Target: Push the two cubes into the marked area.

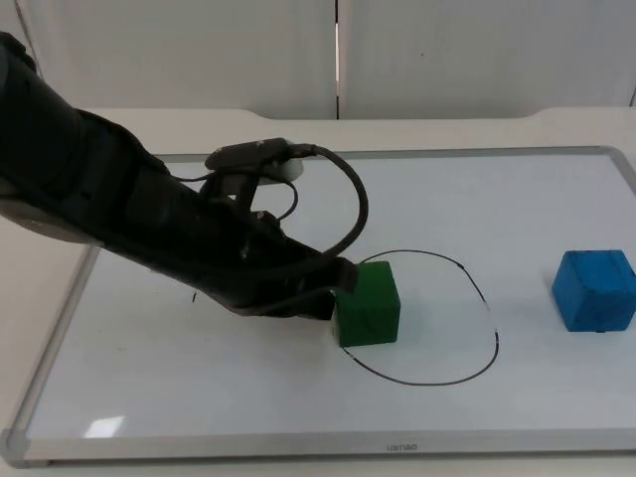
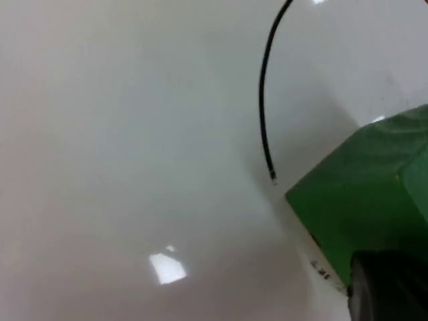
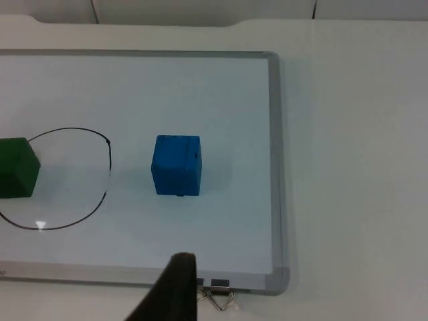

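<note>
A green cube [image 1: 368, 303] lies on the left edge of a black hand-drawn loop [image 1: 494, 338] on the whiteboard. My left gripper [image 1: 333, 293] reaches across the board from the left and presses against the cube's left side. In the left wrist view the green cube [image 2: 364, 200] lies close in front, beside the end of the drawn line [image 2: 263, 114]. A blue cube [image 1: 594, 289] rests to the right, outside the loop. The right wrist view looks from a distance onto the blue cube [image 3: 176, 164], the green cube [image 3: 17, 167] and the loop [image 3: 100, 194], with my right gripper [image 3: 175, 289] waiting off the board's edge.
The whiteboard's metal frame [image 1: 328, 447] borders the work surface, and the white table [image 1: 447, 124] continues behind it. A binder clip [image 3: 217, 295] hangs on the frame's edge. Bare board lies between the loop and the blue cube.
</note>
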`<state>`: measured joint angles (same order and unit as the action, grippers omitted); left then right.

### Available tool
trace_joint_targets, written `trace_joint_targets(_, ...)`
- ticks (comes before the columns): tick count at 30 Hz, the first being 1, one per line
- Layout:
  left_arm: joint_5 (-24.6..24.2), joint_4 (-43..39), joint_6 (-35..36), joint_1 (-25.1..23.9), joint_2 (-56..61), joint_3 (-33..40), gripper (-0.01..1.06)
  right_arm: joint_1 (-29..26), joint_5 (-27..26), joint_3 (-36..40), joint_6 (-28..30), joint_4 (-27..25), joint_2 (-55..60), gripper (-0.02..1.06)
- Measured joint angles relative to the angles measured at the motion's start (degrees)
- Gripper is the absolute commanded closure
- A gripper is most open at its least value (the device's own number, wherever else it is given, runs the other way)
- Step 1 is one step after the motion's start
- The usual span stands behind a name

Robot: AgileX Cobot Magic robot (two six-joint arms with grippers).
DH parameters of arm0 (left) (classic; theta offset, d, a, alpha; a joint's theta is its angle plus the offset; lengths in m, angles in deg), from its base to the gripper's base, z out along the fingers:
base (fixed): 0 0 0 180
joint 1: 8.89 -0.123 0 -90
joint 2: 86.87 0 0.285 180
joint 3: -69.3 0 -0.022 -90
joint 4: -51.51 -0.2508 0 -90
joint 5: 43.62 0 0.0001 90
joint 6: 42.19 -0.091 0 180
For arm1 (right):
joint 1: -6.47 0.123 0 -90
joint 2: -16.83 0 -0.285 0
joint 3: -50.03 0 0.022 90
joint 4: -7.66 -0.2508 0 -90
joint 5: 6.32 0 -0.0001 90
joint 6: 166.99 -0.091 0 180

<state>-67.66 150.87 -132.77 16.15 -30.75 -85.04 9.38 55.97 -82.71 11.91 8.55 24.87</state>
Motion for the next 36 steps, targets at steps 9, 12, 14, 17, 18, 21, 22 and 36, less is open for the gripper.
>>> trace_joint_targets(9,-0.23,0.00,-0.35,0.21,0.00,-1.64,1.05,0.00,0.00,0.00,0.00,0.00,0.00,-0.01)
trace_joint_targets(12,-0.23,0.00,-0.35,0.21,0.00,-2.01,1.05,0.00,0.00,0.00,0.00,0.00,0.00,-0.01)
trace_joint_targets(14,-0.23,0.00,-0.35,0.21,0.00,-2.14,1.05,0.00,0.00,0.00,0.00,0.00,0.00,-0.01)
trace_joint_targets(17,-0.31,0.00,-0.35,0.21,0.00,-2.18,1.05,0.00,0.00,0.00,0.00,0.00,0.00,-0.01)
trace_joint_targets(18,-0.51,0.00,-0.35,0.21,0.00,-2.18,1.05,0.00,0.00,0.00,0.00,0.00,0.00,-0.01)
trace_joint_targets(21,-1.34,0.00,-0.35,0.21,0.00,-2.18,1.05,0.00,0.00,0.00,0.00,0.00,0.00,-0.01)
trace_joint_targets(22,-2.13,0.00,-0.35,0.21,0.00,-2.18,1.05,0.00,0.00,0.00,0.00,0.00,0.00,-0.01)
trace_joint_targets(36,-1.21,0.00,-1.56,-0.21,0.00,-2.18,1.05,0.00,0.00,0.00,0.00,0.00,0.00,-0.01)
